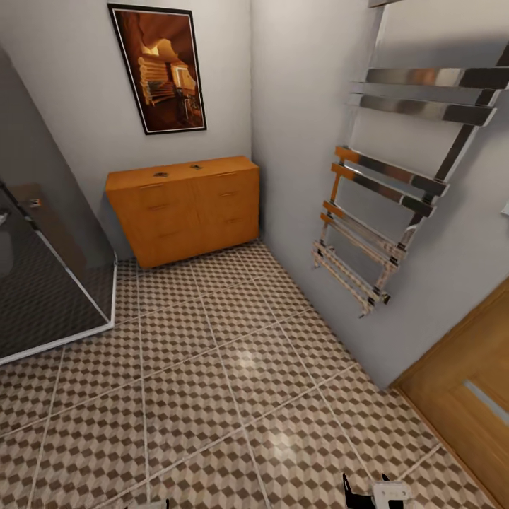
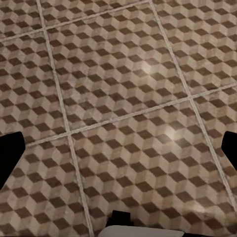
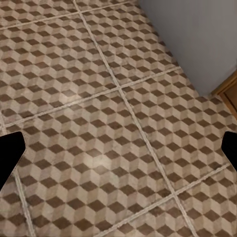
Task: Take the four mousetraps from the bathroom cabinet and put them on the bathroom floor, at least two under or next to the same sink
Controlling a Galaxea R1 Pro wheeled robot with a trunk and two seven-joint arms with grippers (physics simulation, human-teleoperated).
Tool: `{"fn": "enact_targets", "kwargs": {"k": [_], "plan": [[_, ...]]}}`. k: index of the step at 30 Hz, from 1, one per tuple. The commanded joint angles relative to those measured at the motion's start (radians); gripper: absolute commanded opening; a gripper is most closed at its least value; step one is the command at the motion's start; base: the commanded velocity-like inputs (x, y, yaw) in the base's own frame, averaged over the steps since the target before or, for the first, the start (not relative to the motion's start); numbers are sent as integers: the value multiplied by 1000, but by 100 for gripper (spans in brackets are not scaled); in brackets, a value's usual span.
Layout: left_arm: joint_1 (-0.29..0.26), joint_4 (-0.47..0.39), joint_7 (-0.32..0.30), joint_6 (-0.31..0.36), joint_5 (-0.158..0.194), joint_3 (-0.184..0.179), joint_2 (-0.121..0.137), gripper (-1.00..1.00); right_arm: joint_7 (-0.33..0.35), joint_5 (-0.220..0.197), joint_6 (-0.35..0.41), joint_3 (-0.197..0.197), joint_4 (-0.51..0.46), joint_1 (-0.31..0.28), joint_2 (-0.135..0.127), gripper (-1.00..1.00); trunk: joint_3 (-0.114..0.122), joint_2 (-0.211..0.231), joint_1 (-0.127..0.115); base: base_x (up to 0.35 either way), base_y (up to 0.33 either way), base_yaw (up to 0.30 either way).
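Against the far wall in the head view stands the cabinet (image 1: 185, 206), two mousetraps (image 1: 161, 174) small on its top, across the bathroom floor (image 1: 233, 396); a towel rail (image 1: 396, 191) hangs on the right wall. Left wrist view: the left gripper (image 2: 118, 148) spread wide, empty, over tiles. Right wrist view: the right gripper (image 3: 118, 150) likewise wide apart, empty.

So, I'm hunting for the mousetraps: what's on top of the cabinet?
Two small dark items rest on the cabinet top, too small to identify. Its drawers are closed, hiding their contents.
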Motion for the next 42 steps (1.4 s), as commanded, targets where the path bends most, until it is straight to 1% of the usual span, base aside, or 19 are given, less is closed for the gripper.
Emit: {"fn": "enact_targets", "kwargs": {"k": [1,8,17,26,33,42], "plan": [[-2,4,3,-6,3,-5,0,100,-4,-6,-2,9,0,0,0,100,-2,-2,1,119,0,288],[-2,4,3,-6,3,-5,0,100,-4,-6,-2,8,0,0,0,100,-2,-2,1,120,-15,249],[-2,4,3,-6,3,-5,0,100,-4,-6,-2,8,0,0,0,100,-2,-2,1,133,-102,38],[-2,4,3,-6,3,-5,0,100,-4,-6,-2,9,0,0,0,100,-2,-2,1,218,-197,37],[-2,4,3,-6,3,-5,0,100,-4,-6,-2,9,0,0,0,100,-2,-2,1,233,-200,240],[-2,4,3,-6,3,-5,0,100,-4,-6,-2,9,0,0,0,100,-2,-2,1,252,-30,283]]}}
